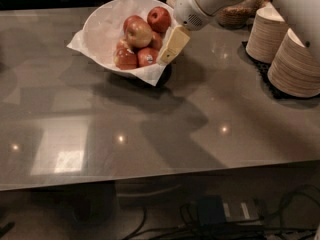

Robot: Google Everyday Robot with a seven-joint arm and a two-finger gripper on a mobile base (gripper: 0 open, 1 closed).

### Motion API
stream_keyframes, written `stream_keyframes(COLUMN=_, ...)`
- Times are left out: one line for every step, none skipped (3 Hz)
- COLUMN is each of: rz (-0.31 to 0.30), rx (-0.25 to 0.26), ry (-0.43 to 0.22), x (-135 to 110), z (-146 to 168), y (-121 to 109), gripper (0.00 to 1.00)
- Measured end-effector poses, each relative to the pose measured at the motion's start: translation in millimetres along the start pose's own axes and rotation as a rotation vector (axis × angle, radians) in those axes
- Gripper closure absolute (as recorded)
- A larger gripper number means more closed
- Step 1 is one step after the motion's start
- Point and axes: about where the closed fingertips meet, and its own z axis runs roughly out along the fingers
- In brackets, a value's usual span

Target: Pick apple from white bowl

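A wide white bowl (96, 28) lined with crinkled white paper stands at the back of the grey table (150, 129), left of centre. It holds several red apples: one at the far right (159, 18), a yellow-red one on top (138, 33), and lower ones at the front (125, 59). My gripper (170, 49), cream-coloured below a white wrist, hangs over the bowl's right rim, just right of the front apples. It holds nothing that I can see.
Two stacks of beige disposable plates (266, 34) (297, 64) stand on a black mat (259, 66) at the right. A woven basket (240, 11) sits behind them. Cables and a box (215, 214) lie on the floor under the table's front edge.
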Motion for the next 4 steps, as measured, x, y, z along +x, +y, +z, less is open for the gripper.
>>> stream_keyframes(rz=0.000, rx=0.000, ry=0.000, x=0.0, z=0.1, y=-0.1, gripper=0.00)
stream_keyframes(rz=-0.019, rx=-0.001, ry=-0.041, x=-4.9, z=15.7, y=-9.4, gripper=0.00)
stream_keyframes(rz=-0.040, rx=0.001, ry=-0.089, x=-13.1, z=32.5, y=-22.0, gripper=0.07)
stream_keyframes(rz=-0.056, rx=0.010, ry=-0.125, x=-19.8, z=43.3, y=-32.8, gripper=0.23)
